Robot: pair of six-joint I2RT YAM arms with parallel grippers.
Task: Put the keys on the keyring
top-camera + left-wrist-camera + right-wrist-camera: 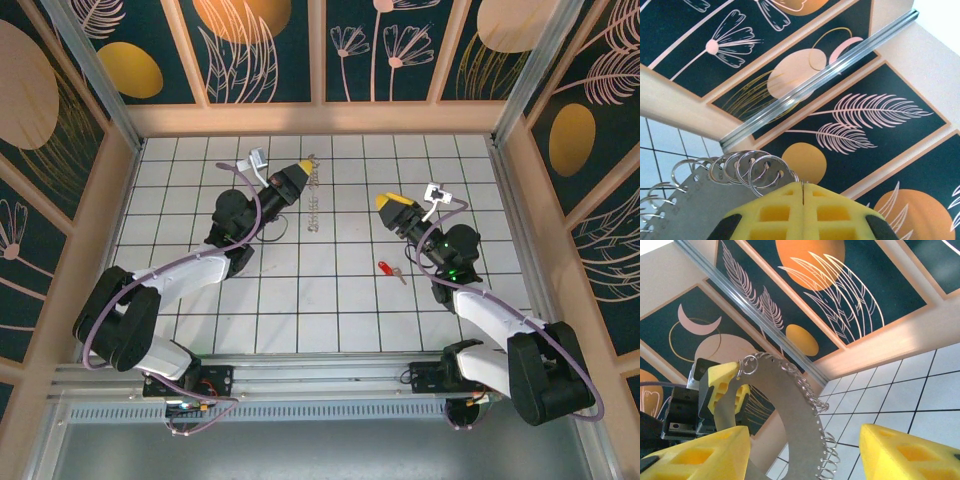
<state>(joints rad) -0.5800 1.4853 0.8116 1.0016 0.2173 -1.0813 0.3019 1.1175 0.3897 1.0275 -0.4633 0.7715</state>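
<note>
Nearest, flat on the white tiled floor [330, 300]: small key with bright red head and short silver blade [386, 269], untouched, well apart from both arms' fingertips. Just beyond, at 12 o'clock of it: right gripper [383, 201], black with blocky yellow fingers, jaws spread wide around nothing, pointing toward 9 o'clock. Further, at 9 o'clock of that: keyring [313, 200], a silvery curved metal band edged with many small wire rings, held up off the tiles, pinched at its far end by the left gripper [303, 172], yellow jaws pressed together on the band.

Likely trouble from here. Closing in on the band empty-handed, with the key not yet fetched. Skating so thin a key across smooth tile, or clamping only the blade and letting it twist. Swinging or sagging of the band, gripped at one end only, under the slightest nudge, spoiling aim at any single ring. Snagging two crowded rings at once. Knocking the band out of the pinch with those wide-spread fingers.

In the way of the pick-up: only flat tile under the key. In the way of threading: left gripper's own fingers, close against the end rings. Farthest, at 12 o'clock: pale wooden wall frame [320, 117] around dark teal panels [270, 50] with orange discs and leaf drawings, well apart from the work.
</note>
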